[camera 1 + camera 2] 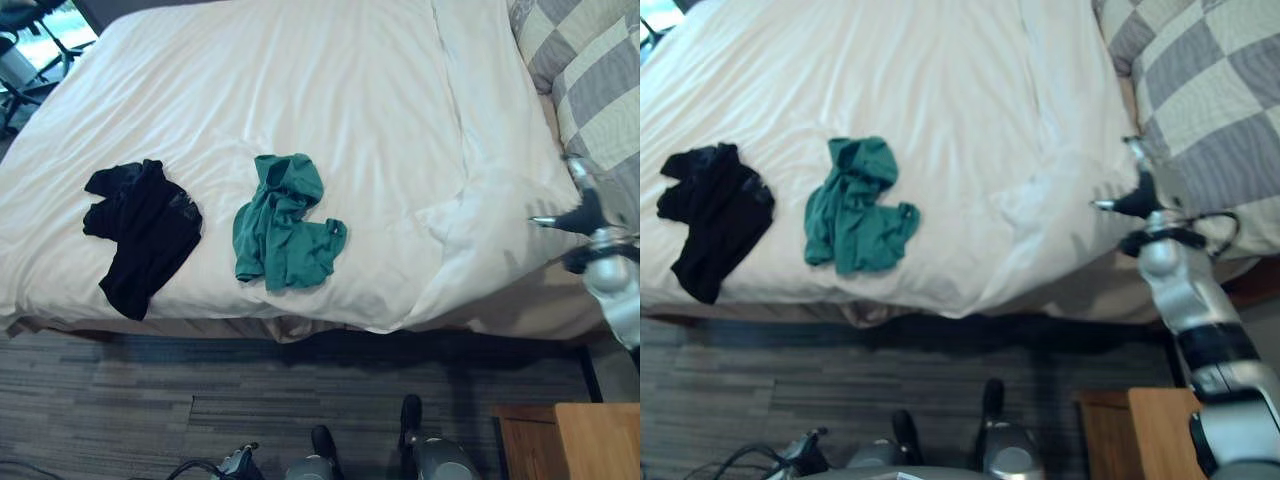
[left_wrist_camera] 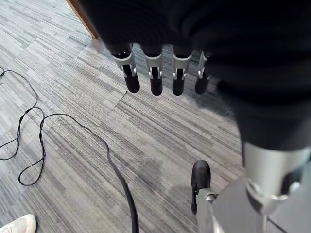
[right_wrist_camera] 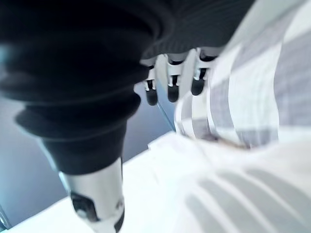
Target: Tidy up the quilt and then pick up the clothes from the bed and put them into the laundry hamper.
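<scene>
A white quilt (image 1: 300, 90) covers the bed, with its near right corner rumpled and folded over. On it lie a crumpled green garment (image 1: 285, 225) near the front edge and a black garment (image 1: 140, 230) to its left. My right hand (image 1: 1143, 197) hovers at the bed's right side, between the quilt's corner and a checkered pillow (image 1: 1210, 90). Its fingers (image 3: 171, 85) are straight and hold nothing. My left hand (image 2: 154, 73) hangs low over the floor, open and empty.
A wooden nightstand (image 1: 570, 440) stands at the lower right, beside the bed. An office chair (image 1: 30, 50) is at the far left corner. Grey carpet (image 1: 150, 400) runs along the bed's front. A person's light shoe (image 2: 17, 224) is on the floor.
</scene>
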Available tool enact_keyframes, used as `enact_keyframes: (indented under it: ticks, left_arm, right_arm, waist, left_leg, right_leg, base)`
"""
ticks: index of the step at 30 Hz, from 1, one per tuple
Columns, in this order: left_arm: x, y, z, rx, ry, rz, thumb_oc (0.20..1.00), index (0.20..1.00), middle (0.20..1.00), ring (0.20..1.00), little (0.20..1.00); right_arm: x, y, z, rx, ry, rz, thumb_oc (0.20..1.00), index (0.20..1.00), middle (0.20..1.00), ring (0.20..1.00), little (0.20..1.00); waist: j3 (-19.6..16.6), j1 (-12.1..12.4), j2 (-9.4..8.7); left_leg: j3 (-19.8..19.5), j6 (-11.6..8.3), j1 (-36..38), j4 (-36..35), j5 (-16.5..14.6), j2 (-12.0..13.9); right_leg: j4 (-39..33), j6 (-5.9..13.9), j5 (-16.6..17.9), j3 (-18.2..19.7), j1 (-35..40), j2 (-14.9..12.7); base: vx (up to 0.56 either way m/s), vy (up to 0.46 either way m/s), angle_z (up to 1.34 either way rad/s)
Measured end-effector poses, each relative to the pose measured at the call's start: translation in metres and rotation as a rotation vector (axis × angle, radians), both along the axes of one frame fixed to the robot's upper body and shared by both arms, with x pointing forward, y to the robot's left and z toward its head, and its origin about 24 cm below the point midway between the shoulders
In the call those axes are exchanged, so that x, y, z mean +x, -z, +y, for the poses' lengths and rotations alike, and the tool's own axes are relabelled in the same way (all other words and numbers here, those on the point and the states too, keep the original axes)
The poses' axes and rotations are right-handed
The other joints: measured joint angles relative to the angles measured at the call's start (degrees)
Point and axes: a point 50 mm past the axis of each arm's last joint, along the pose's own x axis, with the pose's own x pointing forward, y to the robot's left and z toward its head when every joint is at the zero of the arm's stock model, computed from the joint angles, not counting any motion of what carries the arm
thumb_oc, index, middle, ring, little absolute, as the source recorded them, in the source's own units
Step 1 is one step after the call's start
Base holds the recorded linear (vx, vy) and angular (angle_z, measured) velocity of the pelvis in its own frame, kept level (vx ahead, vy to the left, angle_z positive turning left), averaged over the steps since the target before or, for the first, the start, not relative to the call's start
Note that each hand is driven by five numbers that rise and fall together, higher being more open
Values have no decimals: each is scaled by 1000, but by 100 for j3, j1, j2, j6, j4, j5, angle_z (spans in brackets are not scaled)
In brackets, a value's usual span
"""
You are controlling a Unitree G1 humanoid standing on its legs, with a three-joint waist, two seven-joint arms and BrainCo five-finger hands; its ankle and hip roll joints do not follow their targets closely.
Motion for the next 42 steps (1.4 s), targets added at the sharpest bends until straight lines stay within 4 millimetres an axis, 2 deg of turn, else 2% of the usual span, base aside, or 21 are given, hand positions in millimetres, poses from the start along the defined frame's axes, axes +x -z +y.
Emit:
enact_keyframes:
  ticks: [3, 6, 7, 8, 15, 18, 19, 20, 21, 23, 24, 25, 29, 30, 33, 34, 35, 36, 38, 39, 42]
  left_arm:
    - [30, -7, -8, -23, 31, -84, 1000, 1000, 1000, 1000, 1000]
    - [37, -9, -13, -27, 73, -111, 1000, 1000, 1000, 1000, 1000]
    - [37, -9, -15, -28, 83, -109, 1000, 1000, 1000, 1000, 1000]
    - [34, -7, -16, -23, 104, -92, 1000, 1000, 1000, 1000, 1000]
    - [26, -5, -14, -27, 68, -76, 1000, 1000, 1000, 1000, 1000]
    - [26, -6, -8, -30, -1, -74, 1000, 1000, 1000, 1000, 1000]
    - [20, -4, -4, -22, -44, -58, 1000, 1000, 1000, 1000, 1000]
    - [16, -4, -2, -17, -74, -50, 1000, 1000, 1000, 1000, 1000]
    - [12, -3, 2, -22, -149, -51, 1000, 1000, 1000, 1000, 1000]
    - [0, 0, 5, -9, -196, -22, 1000, 1000, 1000, 1000, 1000]
    - [-7, 1, 7, 1, -211, -2, 1000, 1000, 1000, 1000, 1000]
    - [-6, 2, 2, -5, -210, -3, 1000, 1000, 1000, 1000, 1000]
    - [-2, 6, -24, -58, -211, -44, 1000, 1000, 1000, 1000, 1000]
    - [0, 5, -27, -61, -212, -57, 1000, 1000, 1000, 1000, 1000]
    - [12, 2, -36, -77, -186, -105, 1000, 1000, 1000, 1000, 1000]
    - [12, 2, -39, -78, -155, -106, 1000, 1000, 1000, 1000, 1000]
    - [12, 3, -40, -79, -137, -103, 1000, 1000, 1000, 1000, 1000]
    - [11, 3, -41, -84, -131, -103, 1000, 1000, 1000, 1000, 1000]
    - [12, 3, -43, -84, -116, -102, 1000, 1000, 1000, 1000, 1000]
    - [10, 3, -41, -77, -109, -93, 1000, 1000, 1000, 1000, 1000]
    - [9, 3, -41, -73, -90, -89, 1000, 1000, 1000, 1000, 1000]
  right_arm:
    - [20, 3, -3, 12, 63, 62, 1000, 1000, 1000, 1000, 1000]
    - [33, 10, -4, 94, 124, 117, 1000, 1000, 1000, 1000, 1000]
    - [33, 14, -5, 115, 137, 133, 802, 802, 802, 802, 802]
    - [34, 28, -9, 191, 180, 179, 200, 200, 200, 200, 200]
    - [14, 60, -29, 486, 265, 171, 200, 200, 200, 200, 200]
    - [-30, 83, -33, 596, 208, 86, 200, 200, 200, 200, 200]
    - [-52, 94, -33, 652, 216, 51, 1000, 1000, 1000, 1000, 1000]
    - [-69, 108, -37, 694, 255, 40, 1000, 1000, 1000, 1000, 1000]
    - [-106, 131, -43, 764, 336, 10, 1000, 1000, 1000, 1000, 1000]
    - [-145, 176, -42, 814, 467, 127, 1000, 1000, 1000, 1000, 1000]
    - [-153, 184, -43, 825, 500, 156, 1000, 1000, 1000, 1000, 1000]
    - [-178, 204, -41, 874, 596, 171, 1000, 1000, 1000, 1000, 1000]
    - [-239, 239, -26, 957, 857, 172, 1000, 1000, 1000, 1000, 1000]
    - [-240, 239, -26, 951, 865, 170, 1000, 1000, 1000, 1000, 1000]
    - [-223, 217, -30, 890, 825, 64, 1000, 1000, 1000, 1000, 1000]
    - [-198, 185, -36, 826, 743, -80, 482, 482, 482, 482, 482]
    - [-184, 166, -39, 783, 689, -160, 200, 200, 200, 200, 200]
    - [-159, 132, -40, 709, 595, -282, 200, 200, 200, 200, 200]
    - [-136, 92, -42, 620, 487, -409, 200, 200, 200, 200, 200]
    - [-116, 60, -43, 541, 413, -505, 200, 200, 200, 200, 200]
    - [-86, 18, -41, 512, 341, -620, 200, 200, 200, 200, 200]
  waist:
    - [55, 302, 43]
    - [162, 379, 178]
    - [188, 428, 232]
    - [212, 440, 276]
    - [233, 286, 294]
    - [225, 261, 229]
    - [227, 126, 195]
    - [217, -13, 163]
    - [211, -154, 136]
    - [109, -394, -17]
    - [91, -448, -2]
    - [62, -689, -38]
    - [-3, -1023, -16]
    - [-13, -1078, -10]
    - [-66, -1099, 6]
    - [-102, -1092, 31]
    - [-154, -1074, 47]
    - [-202, -941, 57]
    - [-274, -853, 83]
    - [-322, -627, 123]
    - [-366, -373, 170]
  left_leg:
    - [-115, 235, -293, -75, 99, -259]
    - [-163, 277, -416, -198, 139, -352]
    - [-162, 289, -415, -244, 197, -361]
    - [-166, 281, -421, -301, 218, -362]
    - [-272, 260, -119, -277, 233, -326]
    - [-284, 221, 84, -280, 191, -301]
    - [-271, 188, 189, -284, 141, -287]
    - [-262, 166, 232, -284, 93, -285]
    - [-250, 140, 341, -284, 24, -263]
    - [-99, 114, 480, -310, -66, -251]
    - [-111, 73, 468, -322, -130, -220]
    - [-12, 64, 537, -321, -188, -228]
    - [288, 52, 729, -323, -315, -258]
    - [322, 51, 730, -324, -317, -270]
    - [353, 68, 706, -323, -304, -318]
    - [352, 81, 709, -323, -296, -333]
    - [347, 88, 695, -323, -287, -334]
    - [331, 91, 696, -324, -282, -334]
    - [314, 93, 691, -321, -261, -335]
    - [228, 102, 652, -323, -231, -328]
    - [50, 135, 567, -320, -147, -328]
  right_leg:
    - [326, 31, -2, 153, -449, -244]
    - [345, 112, 33, 198, -590, -322]
    - [323, 127, 48, 197, -598, -325]
    - [241, 161, 73, 195, -580, -308]
    - [-168, 177, 100, 47, -21, -223]
    - [-282, 147, 114, 32, 254, -182]
    - [-358, 171, 97, 73, 367, -162]
    - [-401, 175, 96, 102, 415, -148]
    - [-486, 170, 100, 103, 553, -114]
    - [-567, 183, 92, 296, 622, -71]
    - [-609, 206, 112, 342, 643, -35]
    - [-653, 241, 138, 408, 642, -37]
    - [-733, 327, 200, 701, 730, -27]
    - [-779, 372, 236, 735, 729, -31]
    - [-856, 417, 318, 791, 715, -62]
    - [-857, 422, 331, 797, 709, -80]
    - [-857, 423, 334, 796, 702, -84]
    - [-860, 407, 347, 780, 724, -87]
    - [-858, 391, 359, 759, 704, -87]
    - [-860, 376, 368, 671, 748, -95]
    - [-858, 386, 357, 488, 754, -119]
  base:
    - [-91, 4, 18]
    - [-16, 19, 18]
    - [12, 28, 15]
    - [30, 23, 3]
    - [20, 15, 7]
    - [52, 33, 6]
    - [86, 30, -16]
    - [98, 36, -17]
    - [73, 42, -12]
    - [81, 59, -43]
    - [70, 72, -54]
    - [67, 73, -32]
    - [26, 49, -42]
    - [-5, 44, -37]
    - [-6, 23, -7]
    - [-9, -3, 4]
    - [-35, -22, 6]
    - [-12, -27, 6]
    - [-31, -37, 14]
    - [-39, -30, 27]
    - [-54, -43, 37]
